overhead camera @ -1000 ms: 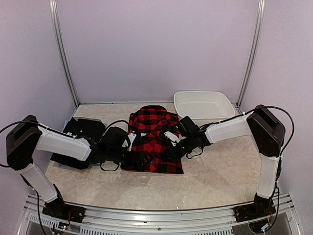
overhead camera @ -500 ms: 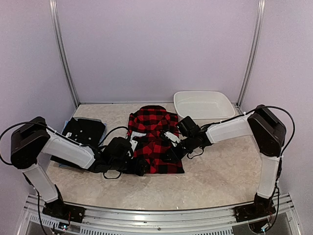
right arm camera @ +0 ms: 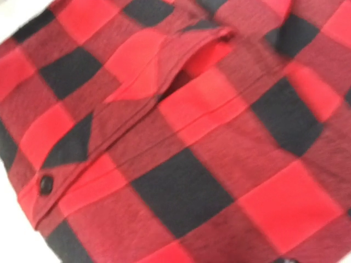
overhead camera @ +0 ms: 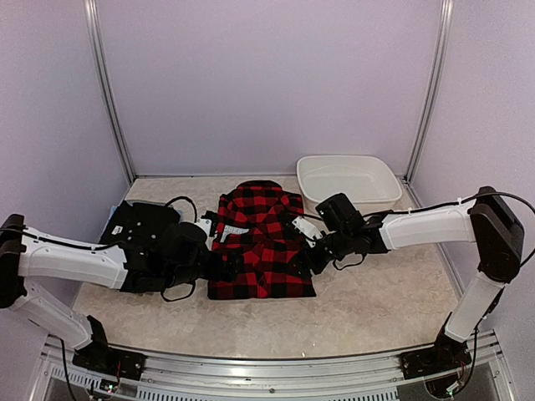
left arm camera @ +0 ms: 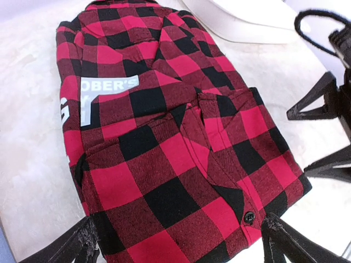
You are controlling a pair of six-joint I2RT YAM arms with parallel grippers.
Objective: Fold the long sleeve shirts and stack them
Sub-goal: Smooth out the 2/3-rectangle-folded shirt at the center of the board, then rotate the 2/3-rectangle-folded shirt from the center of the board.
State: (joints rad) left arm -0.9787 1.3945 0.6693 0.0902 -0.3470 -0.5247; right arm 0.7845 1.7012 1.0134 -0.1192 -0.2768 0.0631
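The red-and-black checked flannel shirt (overhead camera: 261, 242) lies folded in the middle of the table, and it fills the left wrist view (left arm camera: 164, 137) and the right wrist view (right arm camera: 175, 142). My left gripper (overhead camera: 226, 266) is open at the shirt's near left edge, its fingers (left arm camera: 71, 249) spread wide on either side of the hem. My right gripper (overhead camera: 312, 256) is at the shirt's right edge. Its two fingers (left arm camera: 321, 101) show apart in the left wrist view and hold nothing. A folded black shirt (overhead camera: 146, 221) lies at the left on a light blue one (overhead camera: 114, 210).
A white oval basin (overhead camera: 347, 180) stands at the back right, close behind the right arm. Metal frame posts and lilac walls close in the back and sides. A rail runs along the near edge.
Both grippers have drawn outward off the flannel shirt, the left one to the left, the right one to the right. The shirt now lies flatter and squarer.
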